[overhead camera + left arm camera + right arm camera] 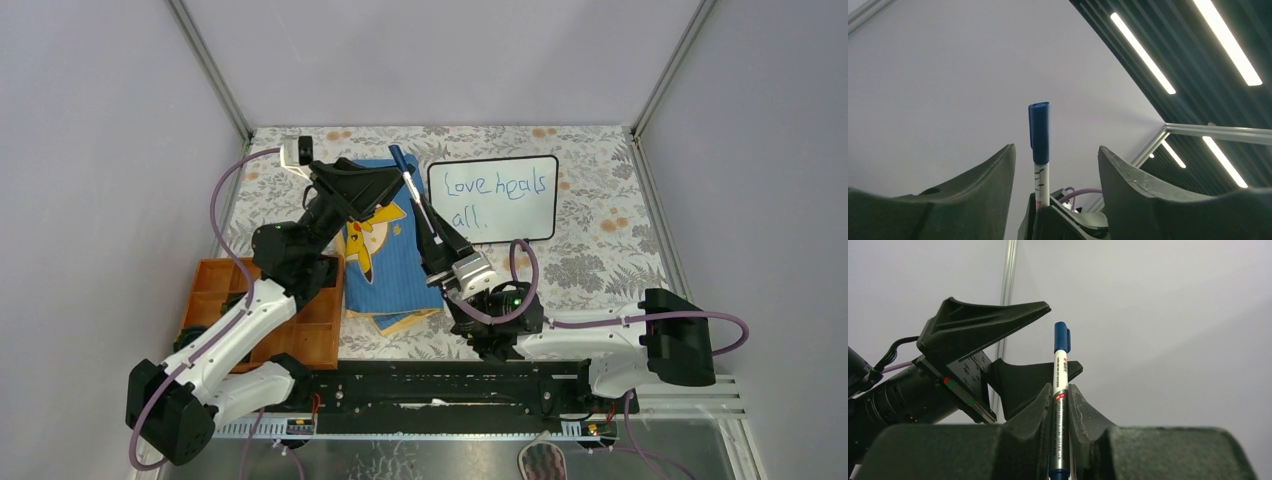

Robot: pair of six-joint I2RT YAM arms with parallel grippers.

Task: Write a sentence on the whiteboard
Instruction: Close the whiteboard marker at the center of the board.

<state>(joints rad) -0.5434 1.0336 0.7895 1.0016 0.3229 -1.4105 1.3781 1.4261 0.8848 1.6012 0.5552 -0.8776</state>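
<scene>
Step in hand, by judgement, is capping the marker (1060, 365), and it looks done or nearly so: the blue cap (1039, 131) sits on the barrel's top end. Gripping the barrel upright above the blue cloth (385, 265), the right hand (1060, 399) is clenched on it. Beside it the left hand (1055, 150) stands released, its fingers either side of the cap and not touching it.

To do this well, the left hand should draw off straight and clear of the cap, so the pen is not knocked askew, and the right should hold firm.

Toward the back of the desk (610, 250), just right of the pen, sits the whiteboard (535, 222). On it the sentence (498, 187), in blue, reads "Love heals" over "all." Barrel print is too small to read.
</scene>
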